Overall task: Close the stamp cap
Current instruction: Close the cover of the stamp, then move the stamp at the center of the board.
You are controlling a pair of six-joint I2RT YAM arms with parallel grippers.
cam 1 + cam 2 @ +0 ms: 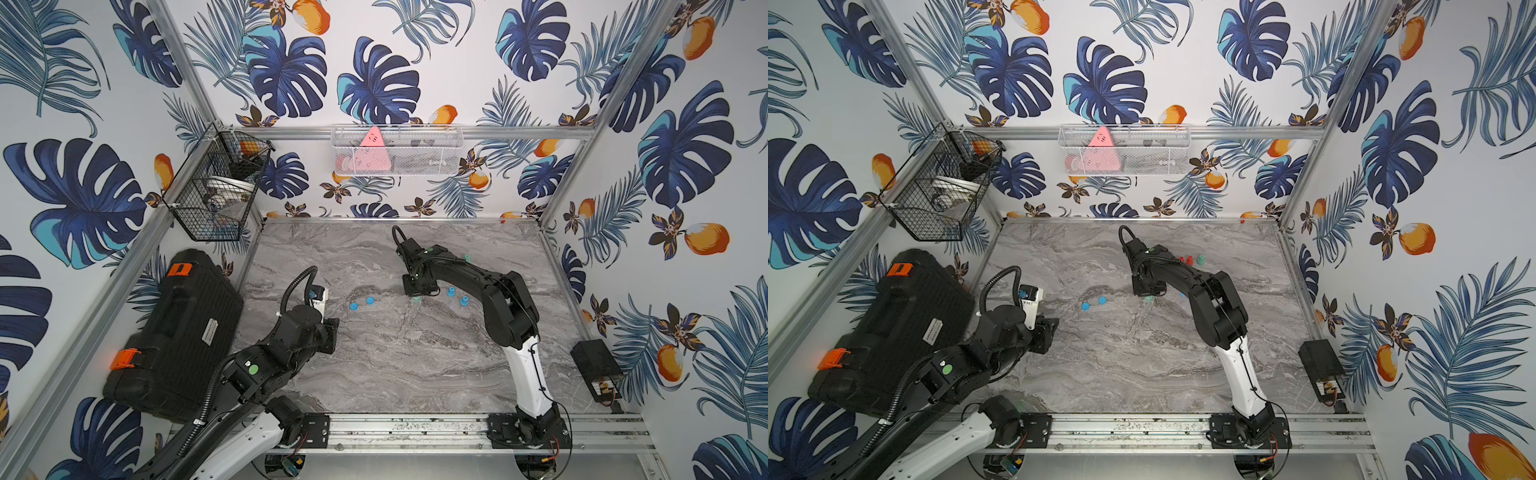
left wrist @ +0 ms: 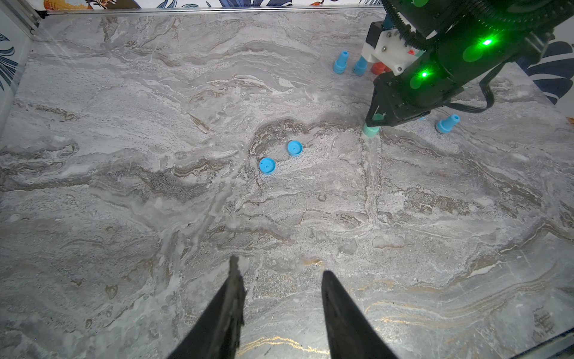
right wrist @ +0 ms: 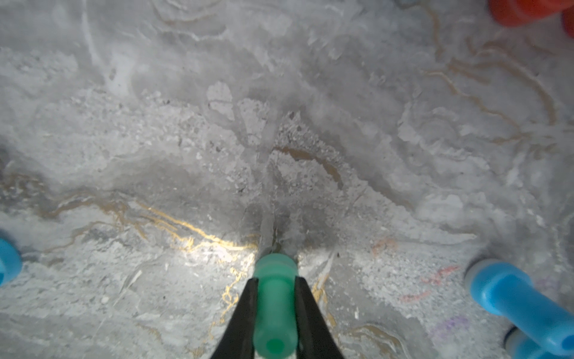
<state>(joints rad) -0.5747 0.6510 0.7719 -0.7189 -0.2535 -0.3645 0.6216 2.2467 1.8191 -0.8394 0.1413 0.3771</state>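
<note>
Now we see the right gripper (image 3: 275,281) pinching the green stamp (image 3: 275,314) by its stem, jaws tight on either side. The stamp points straight down, its wide end against the marble table (image 3: 186,140), directly under the pincer. Whether a cap sits beneath it, we cannot tell. A blue cap (image 2: 294,148) and another blue cap (image 2: 267,165) just beside it lie loose, well apart from that grip. The left gripper (image 2: 279,265) hangs over bare marble, fingers spread, holding nothing.
</note>
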